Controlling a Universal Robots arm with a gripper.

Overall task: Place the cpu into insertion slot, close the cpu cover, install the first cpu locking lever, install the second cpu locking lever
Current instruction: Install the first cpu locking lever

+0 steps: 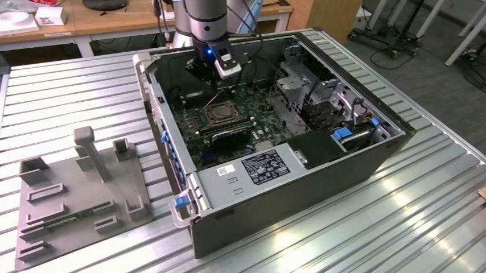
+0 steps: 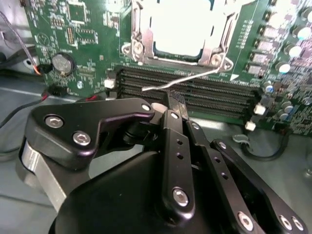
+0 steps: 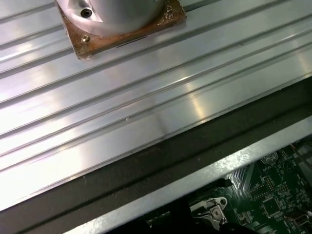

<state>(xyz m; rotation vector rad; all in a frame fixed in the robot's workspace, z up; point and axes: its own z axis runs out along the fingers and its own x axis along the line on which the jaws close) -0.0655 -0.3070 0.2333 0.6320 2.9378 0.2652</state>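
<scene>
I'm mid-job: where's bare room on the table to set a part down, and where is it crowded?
Free: ribbed table between the grey fixture tray and the computer case; also the strip along the exterior view's right. Crowded: inside the case, around the end effector and cpu cover.

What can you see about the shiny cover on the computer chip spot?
The cpu cover is a thin silver metal frame with a big square window. It lies flat over the insertion slot, and the pale, glaring cpu shows through the window. Screws sit at its near corners. A thin wire lever sticks out along its near edge, above the long black memory slots. The tool is close by.
</scene>
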